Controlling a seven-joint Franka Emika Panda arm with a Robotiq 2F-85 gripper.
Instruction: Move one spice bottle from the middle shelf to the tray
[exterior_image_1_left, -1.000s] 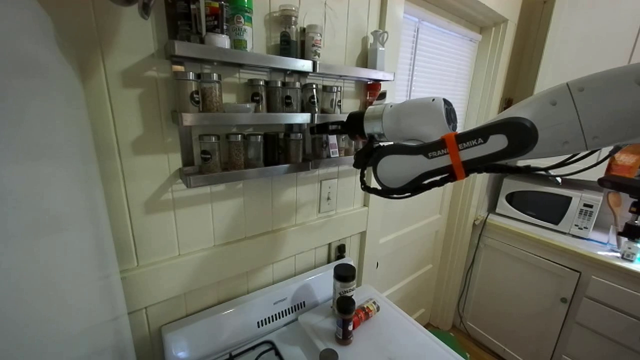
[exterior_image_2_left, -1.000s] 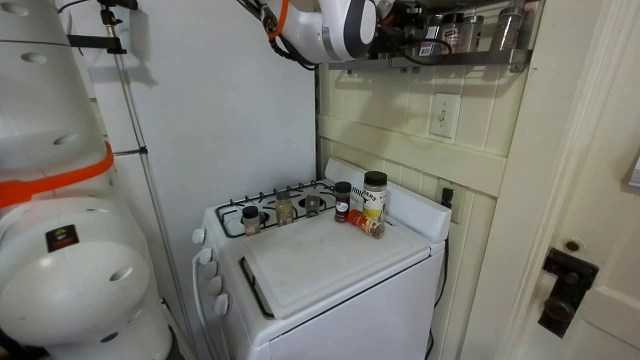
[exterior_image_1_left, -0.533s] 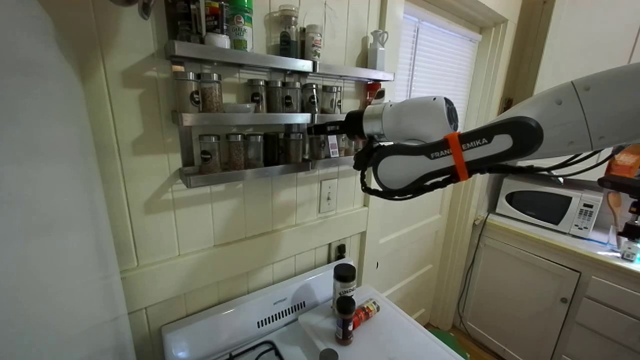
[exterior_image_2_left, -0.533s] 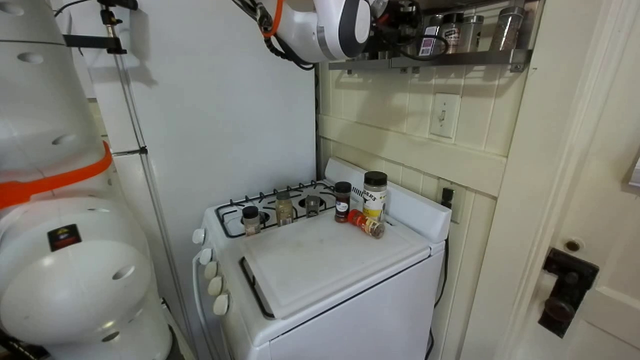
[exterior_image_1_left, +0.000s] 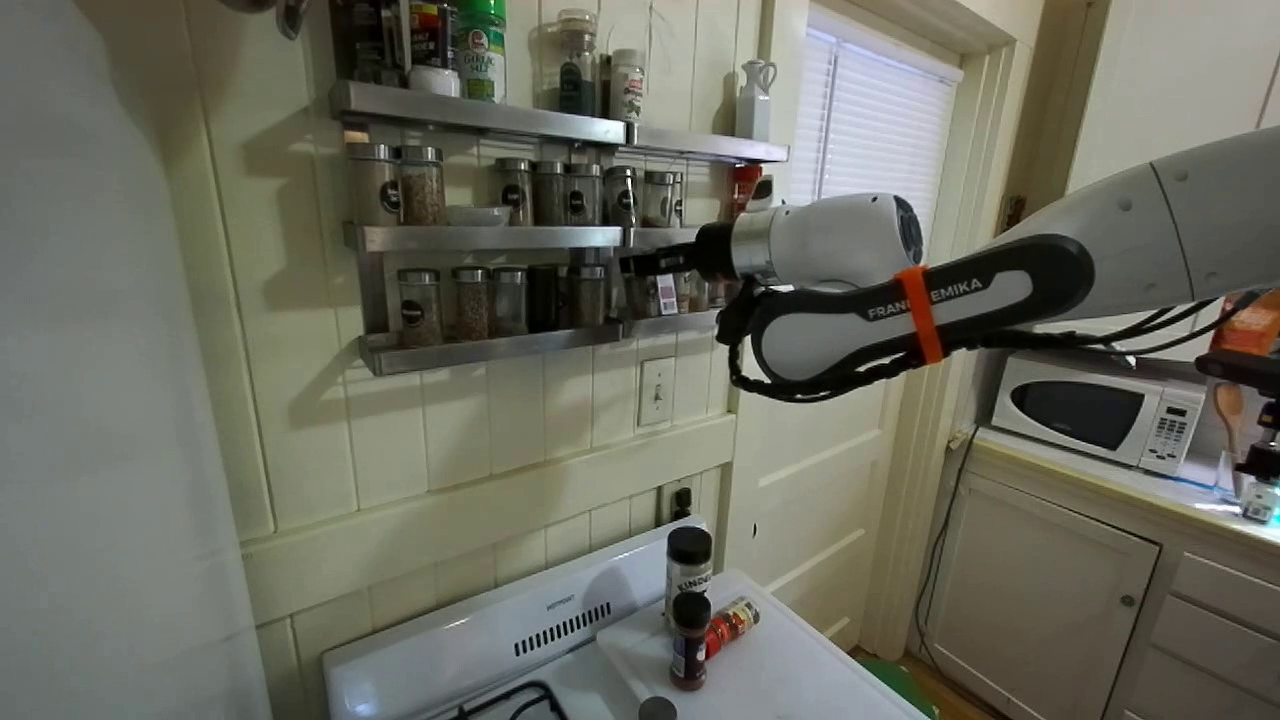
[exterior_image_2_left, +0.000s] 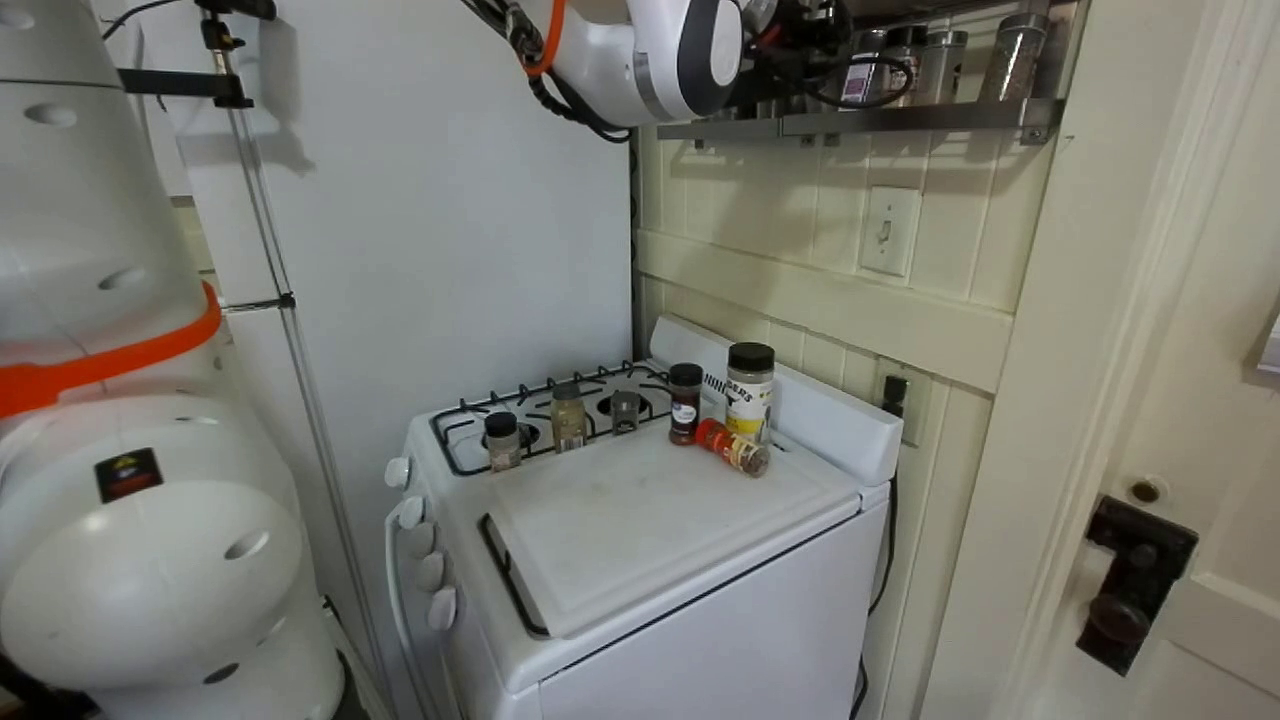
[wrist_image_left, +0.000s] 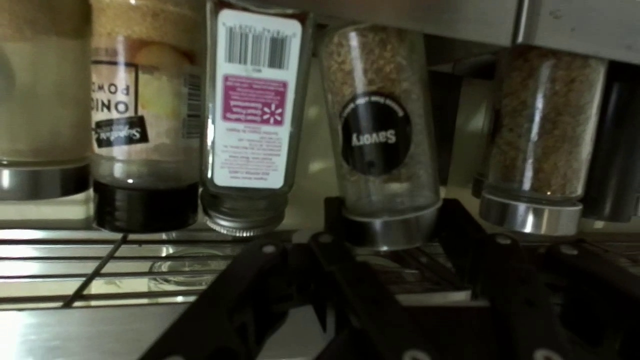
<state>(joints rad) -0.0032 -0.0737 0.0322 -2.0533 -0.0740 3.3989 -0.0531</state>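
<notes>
- The gripper (wrist_image_left: 393, 220) has its fingers apart, one each side of the lid of the Savory jar (wrist_image_left: 377, 125); whether they press, I cannot tell.
- The white-labelled bottle (wrist_image_left: 252, 100) stands just beside that jar; a wider gap opens toward the grain-filled jar (wrist_image_left: 547, 125).
- The Savory jar's foot reaches the front rail (wrist_image_left: 450, 15) of the lowest tier (exterior_image_1_left: 490, 352), below the middle shelf (exterior_image_1_left: 490, 237).
- In an exterior view, bottles (exterior_image_2_left: 685, 405) gather at the white tray's (exterior_image_2_left: 640, 530) far edge; its flat surface spreads to the near edge.

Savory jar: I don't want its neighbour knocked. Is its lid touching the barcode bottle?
Apart: in the wrist view, pale wall shows between the Savory jar's lid and the barcode bottle.
</notes>
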